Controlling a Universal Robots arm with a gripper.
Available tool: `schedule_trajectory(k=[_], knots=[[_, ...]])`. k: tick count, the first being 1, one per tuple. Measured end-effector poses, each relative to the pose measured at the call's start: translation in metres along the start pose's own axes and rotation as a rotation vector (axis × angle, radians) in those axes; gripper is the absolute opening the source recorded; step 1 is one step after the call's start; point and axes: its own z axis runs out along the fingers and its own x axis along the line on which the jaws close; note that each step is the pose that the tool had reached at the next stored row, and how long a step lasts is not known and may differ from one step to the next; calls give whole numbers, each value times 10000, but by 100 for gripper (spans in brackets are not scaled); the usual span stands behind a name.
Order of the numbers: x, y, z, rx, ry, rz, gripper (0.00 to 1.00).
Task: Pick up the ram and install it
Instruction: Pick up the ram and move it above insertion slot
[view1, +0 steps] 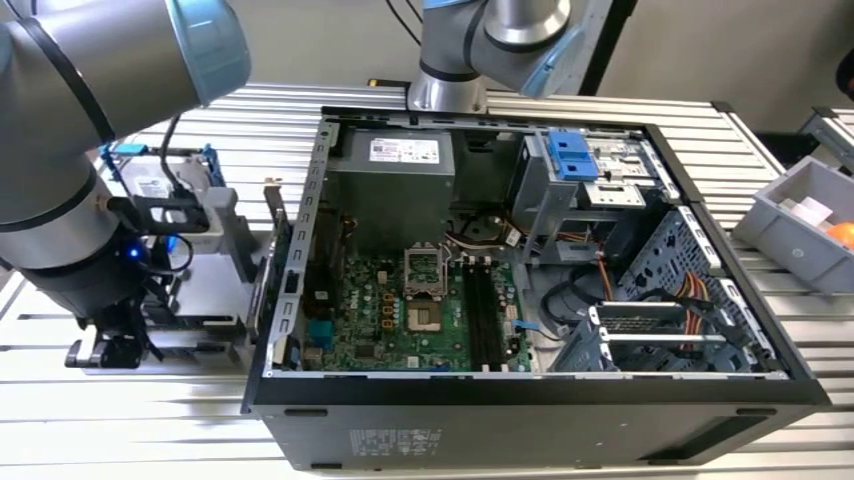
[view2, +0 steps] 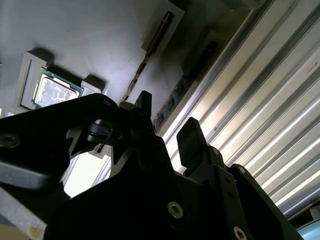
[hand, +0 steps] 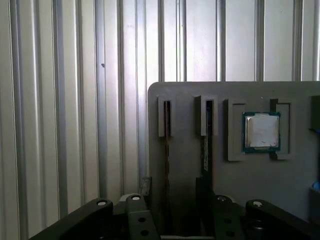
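Gripper: the gripper (view2: 168, 117) hangs low over the grey holder (hand: 190, 92). The holder stands on the slatted table (hand: 75, 100), at the exterior view's left of the open computer case (view1: 534, 400).
Fingers: apart, clamped on nothing, with one dark fingertip (view2: 145, 102) on each side of the holder's outer slot (hand: 166, 112).
Ram: the ram (hand: 166, 160) stands on edge in that outer slot, seen as a thin line between the fingers. I cannot tell whether either finger touches it.
Neighbours: the next slot (hand: 206, 150) appears to hold another stick. Beyond it the processor chip (hand: 261, 131) lies in its recess.
Destination: the black memory slots (view1: 483, 310) on the motherboard (view1: 374, 300) look unfilled, as far as the exterior view shows.
Risk, grip: the gaps either side of the ram look uneven, so closing could push the stick against its slot wall and bind it.
Risk, neighbour: the inner finger stands close to the next slot and could catch its wall or contents.
Risk, hold: a thin board gripped shallow would likely tilt or slip when raised.
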Motion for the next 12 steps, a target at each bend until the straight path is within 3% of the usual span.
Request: schedule_trajectory(k=[12], knots=[[30, 7, 93, 2, -2, 15, 100]])
